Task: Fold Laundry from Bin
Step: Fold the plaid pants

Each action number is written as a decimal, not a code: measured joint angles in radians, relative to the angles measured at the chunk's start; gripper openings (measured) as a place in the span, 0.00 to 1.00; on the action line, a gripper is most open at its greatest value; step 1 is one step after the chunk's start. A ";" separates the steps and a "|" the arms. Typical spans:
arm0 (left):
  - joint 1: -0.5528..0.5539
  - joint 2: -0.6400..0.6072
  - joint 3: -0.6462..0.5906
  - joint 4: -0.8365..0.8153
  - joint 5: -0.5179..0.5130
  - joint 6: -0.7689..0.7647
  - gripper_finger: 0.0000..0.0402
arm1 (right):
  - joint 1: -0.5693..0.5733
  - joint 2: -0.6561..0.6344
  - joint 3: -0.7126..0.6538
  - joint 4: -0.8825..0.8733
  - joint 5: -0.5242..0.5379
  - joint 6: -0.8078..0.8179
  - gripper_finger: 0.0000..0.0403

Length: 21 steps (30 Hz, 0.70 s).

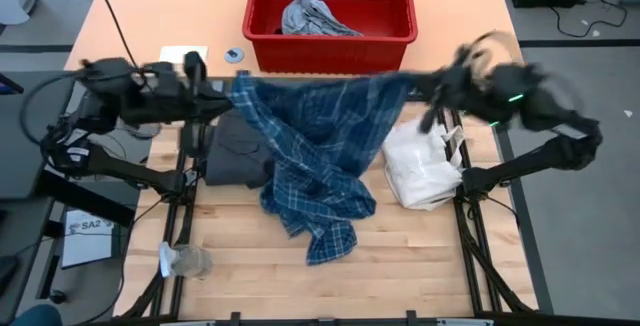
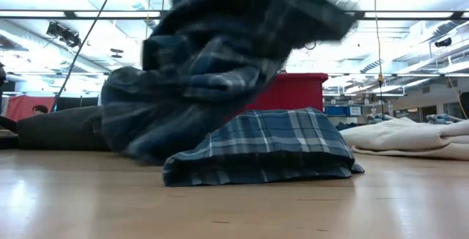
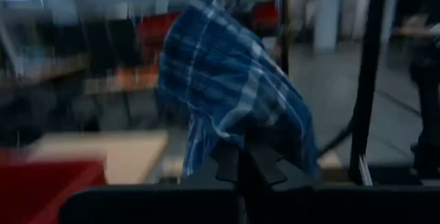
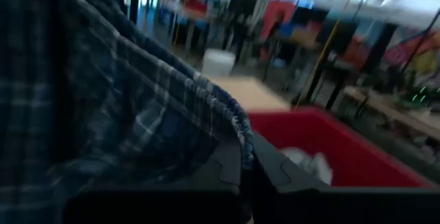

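A clear plastic bottle lies at the table's [image 1: 420,266] near edge, left of centre. Farther in, the plaid shirt's [image 1: 315,156] lower part is heaped on the wood while its top edge is stretched level above the table. One corner is pinched in the closed left gripper [image 1: 222,103], the other in the closed right gripper [image 1: 420,91]. Dark grey clothing [image 1: 235,151] lies under the shirt's left side; a white bag [image 1: 425,166] lies just beside its right side. At the far edge the red bin [image 1: 330,41] is seen, with a light grey piece [image 1: 312,16] inside.
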 joint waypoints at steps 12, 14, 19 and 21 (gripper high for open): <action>-0.009 0.030 -0.001 0.446 0.012 0.231 0.01 | -0.029 0.154 0.669 -0.128 -0.165 -0.158 0.03; -0.006 0.052 -0.002 0.541 0.013 0.265 0.01 | -0.029 0.195 0.747 -0.127 -0.166 -0.195 0.03; 0.046 0.112 0.080 0.676 0.013 0.284 0.01 | -0.034 0.230 0.735 0.031 -0.143 -0.340 0.03; 0.070 0.141 0.144 0.665 0.013 0.271 0.01 | -0.040 0.246 0.760 0.071 -0.123 -0.389 0.03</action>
